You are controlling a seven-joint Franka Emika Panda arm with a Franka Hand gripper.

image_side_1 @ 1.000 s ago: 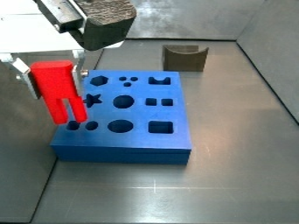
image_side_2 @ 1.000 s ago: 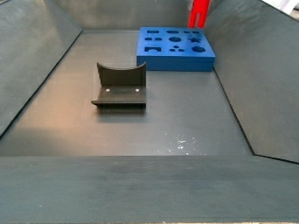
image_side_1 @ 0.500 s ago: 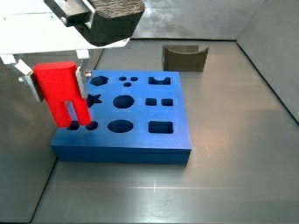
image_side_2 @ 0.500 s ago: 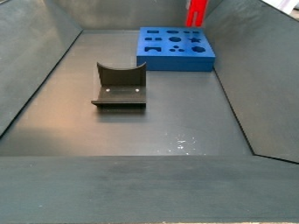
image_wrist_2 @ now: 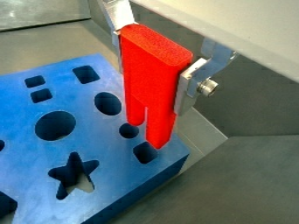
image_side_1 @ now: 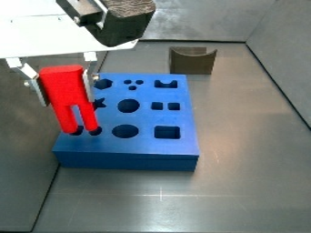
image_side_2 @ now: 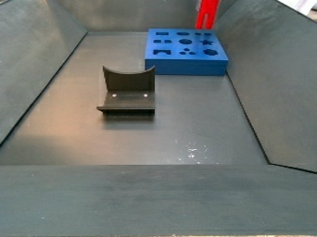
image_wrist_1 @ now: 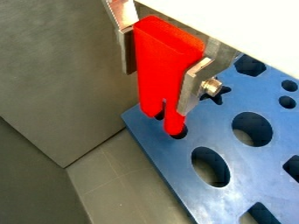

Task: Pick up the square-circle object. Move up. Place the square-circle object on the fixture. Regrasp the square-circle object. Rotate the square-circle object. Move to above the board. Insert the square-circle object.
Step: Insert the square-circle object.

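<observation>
The square-circle object (image_side_1: 64,91) is a bright red block held upright, its two prongs pointing down. My gripper (image_side_1: 58,84) is shut on its upper half, with silver fingers (image_wrist_1: 197,80) on both sides, as both wrist views show. It hangs over a corner of the blue board (image_side_1: 140,136), and the prong tips are just above the small holes there. In a wrist view one prong tip overlaps a round hole (image_wrist_1: 176,131). The red object (image_side_2: 209,12) is partly cut off at the frame edge above the board (image_side_2: 186,56). The dark fixture (image_side_2: 126,91) stands apart with nothing on it.
The board (image_wrist_2: 52,131) carries star, round and square holes. Grey bin walls rise close beside the board's corner (image_wrist_1: 59,87). The fixture (image_side_1: 192,59) stands behind the board near the back wall. The arm's dark body (image_side_1: 122,18) hangs above the board.
The gripper has moved sideways a little with the red object, shifting slightly over the board's corner. The prong tips are still just above the holes.
</observation>
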